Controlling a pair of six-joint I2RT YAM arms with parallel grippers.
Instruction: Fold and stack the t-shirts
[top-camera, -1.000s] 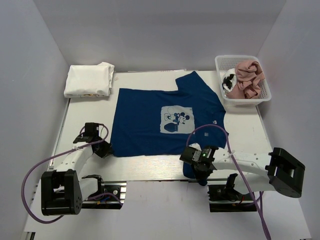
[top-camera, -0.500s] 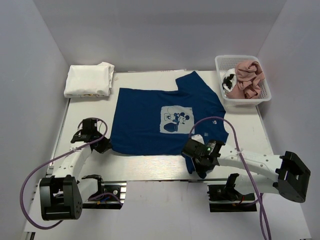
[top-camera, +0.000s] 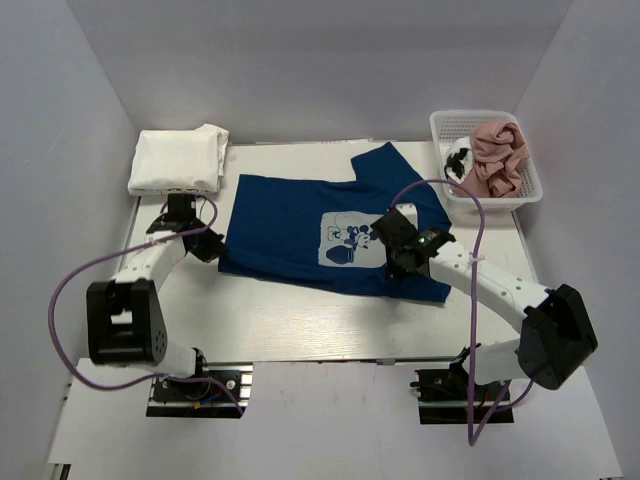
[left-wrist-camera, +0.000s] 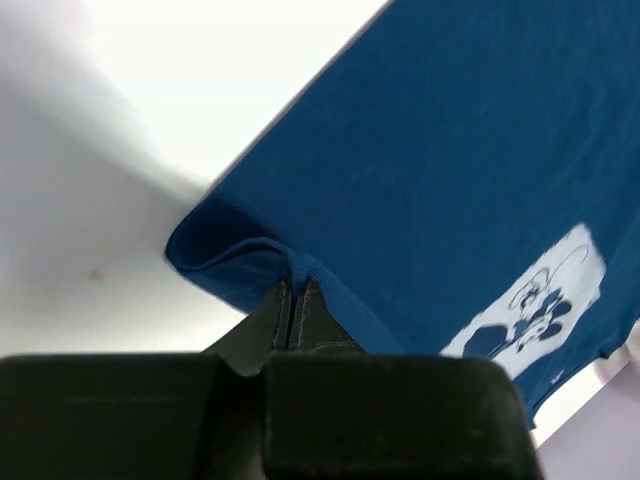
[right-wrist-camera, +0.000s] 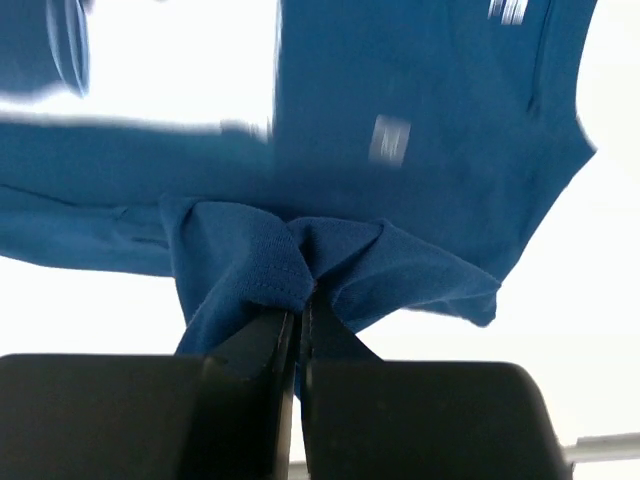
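The navy t-shirt (top-camera: 290, 220) with its pale cartoon print (top-camera: 348, 240) lies spread on the table. Its near side is lifted and carried back over the body. My left gripper (top-camera: 207, 248) is shut on the shirt's left hem corner (left-wrist-camera: 262, 262). My right gripper (top-camera: 400, 262) is shut on the near sleeve, bunched cloth (right-wrist-camera: 300, 255) pinched between its jaws. A folded white t-shirt (top-camera: 178, 160) lies at the back left. A dusty pink t-shirt (top-camera: 495, 155) and a black-marked white one (top-camera: 458, 162) sit in the basket.
The white mesh basket (top-camera: 455, 125) stands at the back right. The white enclosure walls stand close on the left, right and back. Purple cables loop over both arms.
Both grippers have moved away from the near edge toward the back, carrying the navy shirt's near side up and over its body. The right arm has moved toward the back over the shirt.
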